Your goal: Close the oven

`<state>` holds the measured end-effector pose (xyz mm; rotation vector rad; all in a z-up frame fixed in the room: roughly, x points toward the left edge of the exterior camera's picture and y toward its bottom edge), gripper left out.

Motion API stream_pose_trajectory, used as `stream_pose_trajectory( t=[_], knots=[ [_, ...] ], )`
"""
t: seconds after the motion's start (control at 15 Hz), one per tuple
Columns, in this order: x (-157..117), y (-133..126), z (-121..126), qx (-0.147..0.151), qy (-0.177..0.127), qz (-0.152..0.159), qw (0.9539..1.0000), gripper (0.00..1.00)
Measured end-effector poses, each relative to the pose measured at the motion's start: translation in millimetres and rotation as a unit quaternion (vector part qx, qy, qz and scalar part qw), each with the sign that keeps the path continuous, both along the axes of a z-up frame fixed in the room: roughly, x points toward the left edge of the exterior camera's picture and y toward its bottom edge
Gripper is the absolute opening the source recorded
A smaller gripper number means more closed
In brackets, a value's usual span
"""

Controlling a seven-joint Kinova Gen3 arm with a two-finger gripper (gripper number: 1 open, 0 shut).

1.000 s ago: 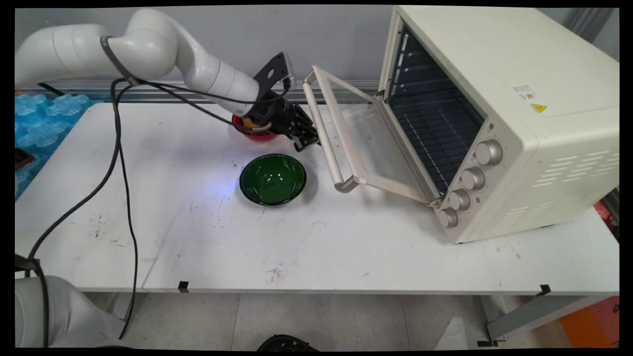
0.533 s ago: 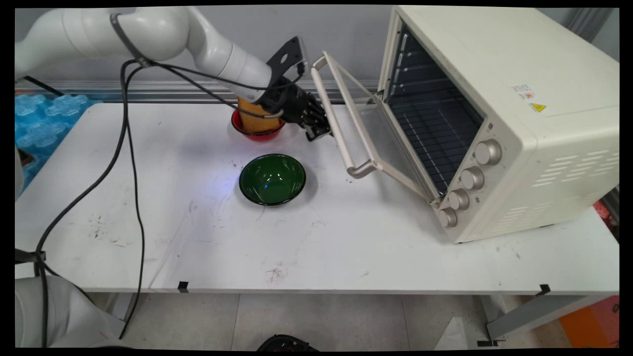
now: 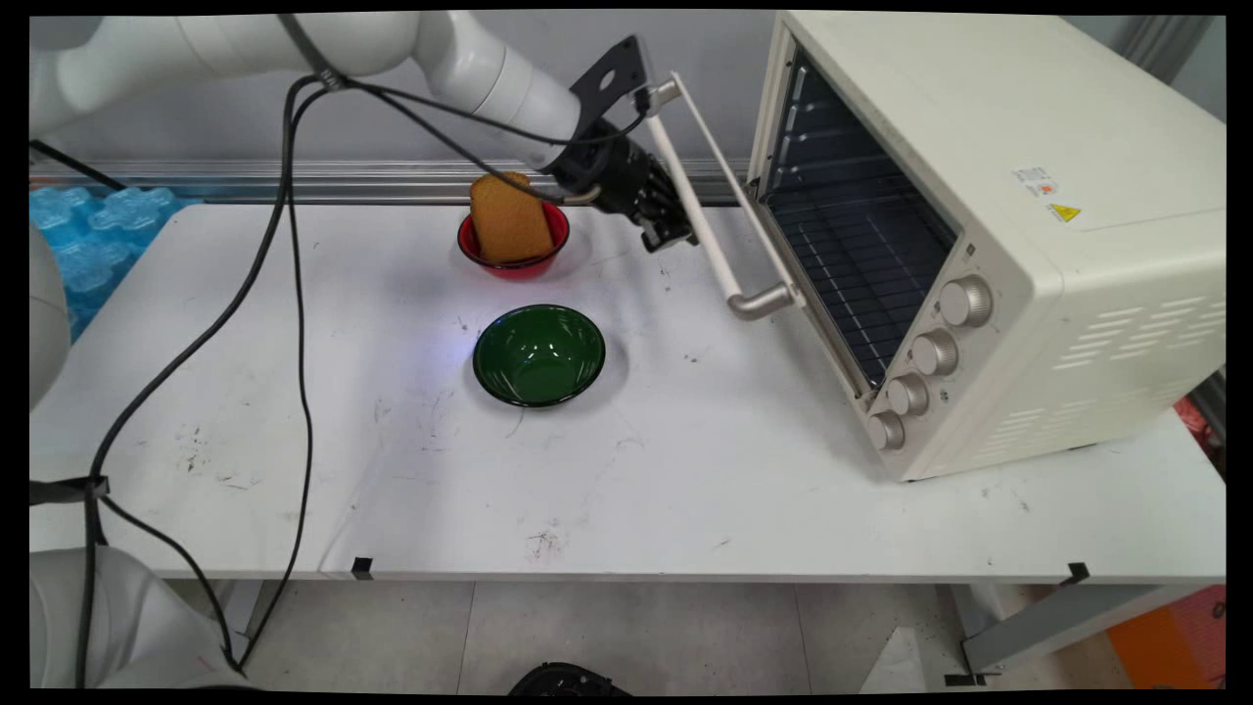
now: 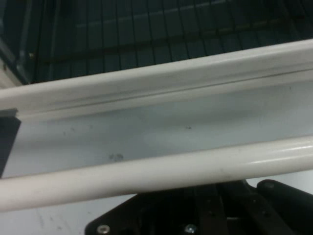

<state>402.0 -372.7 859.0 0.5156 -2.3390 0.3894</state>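
1. Pressing against the oven door's handle bar (image 3: 707, 227), your gripper (image 3: 670, 227) sits under the half-raised door (image 3: 729, 176) of the cream toaster oven (image 3: 989, 225) at the table's (image 3: 626, 480) far right.
2. Your jaws are closed.
3. Left of the gripper, a red bowl (image 3: 514, 257) holds a slice of bread (image 3: 507, 227); a green bowl (image 3: 539, 354) sits nearer.
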Motion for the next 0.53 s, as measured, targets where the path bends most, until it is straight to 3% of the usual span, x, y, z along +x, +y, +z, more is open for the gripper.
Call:
stream_pose_trajectory(
  t=[0.53],
  knots=[
    [-13,-15,18,-0.003,-0.022,-0.010,0.9997,0.00]
  ],
)
